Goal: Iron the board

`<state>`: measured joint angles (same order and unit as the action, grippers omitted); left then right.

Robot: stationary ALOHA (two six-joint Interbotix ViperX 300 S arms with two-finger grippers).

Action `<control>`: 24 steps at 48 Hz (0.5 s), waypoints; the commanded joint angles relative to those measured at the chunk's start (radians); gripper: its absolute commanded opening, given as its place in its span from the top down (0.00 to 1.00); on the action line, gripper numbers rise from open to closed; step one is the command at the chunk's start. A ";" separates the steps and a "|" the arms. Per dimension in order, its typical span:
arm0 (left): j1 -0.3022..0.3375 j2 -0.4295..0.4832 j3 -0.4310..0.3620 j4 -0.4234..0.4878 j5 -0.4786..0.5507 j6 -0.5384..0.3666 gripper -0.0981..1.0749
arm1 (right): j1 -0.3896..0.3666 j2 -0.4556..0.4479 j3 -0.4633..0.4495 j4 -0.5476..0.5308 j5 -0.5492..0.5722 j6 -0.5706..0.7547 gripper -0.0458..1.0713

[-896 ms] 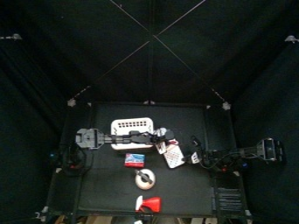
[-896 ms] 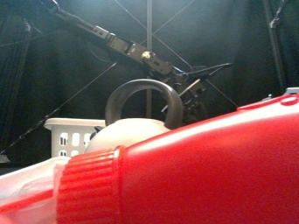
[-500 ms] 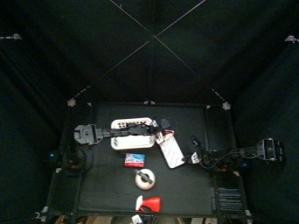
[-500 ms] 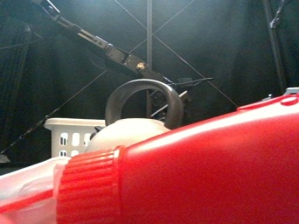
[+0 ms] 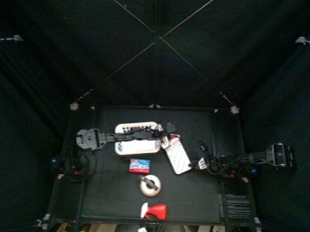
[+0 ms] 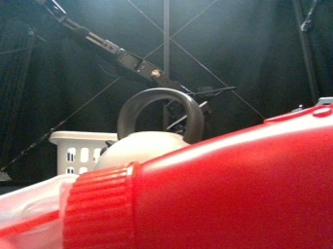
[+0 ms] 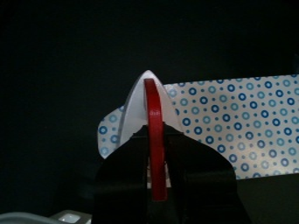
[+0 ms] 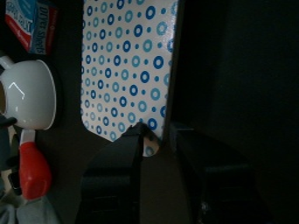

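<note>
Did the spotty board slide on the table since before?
No. The board stayed beside the white basket.

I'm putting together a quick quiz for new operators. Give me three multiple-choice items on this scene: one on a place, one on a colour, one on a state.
1. Where is the blue, red and white block? A hanging on a curtain; B on the table beside the board; C on top of the board.
2. The board's print is: A blue rings; B green stripes; C plain black.
3. The left tool is: A empty and wide open; B out of view; C closed on the iron.
Answers: B, the top view shows it lying next to the board; A, both wrist views show blue rings on white; C, the iron's red handle sits between its jaws.
</note>
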<state>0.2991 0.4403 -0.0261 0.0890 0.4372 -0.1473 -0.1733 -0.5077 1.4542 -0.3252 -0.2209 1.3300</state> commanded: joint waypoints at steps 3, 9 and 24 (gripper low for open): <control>-0.006 -0.021 0.000 0.002 0.012 0.002 0.52 | -0.005 0.006 -0.003 -0.003 0.011 -0.008 0.55; -0.044 -0.032 -0.015 0.002 0.012 0.000 0.52 | -0.003 0.002 -0.003 -0.002 0.012 -0.006 0.55; -0.130 -0.054 -0.058 0.008 0.012 0.003 0.52 | -0.003 -0.025 -0.003 -0.003 0.035 -0.006 0.55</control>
<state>0.1933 0.4280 -0.0476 0.0920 0.4541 -0.1457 -0.1749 -0.5308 1.4542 -0.3252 -0.1979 1.3300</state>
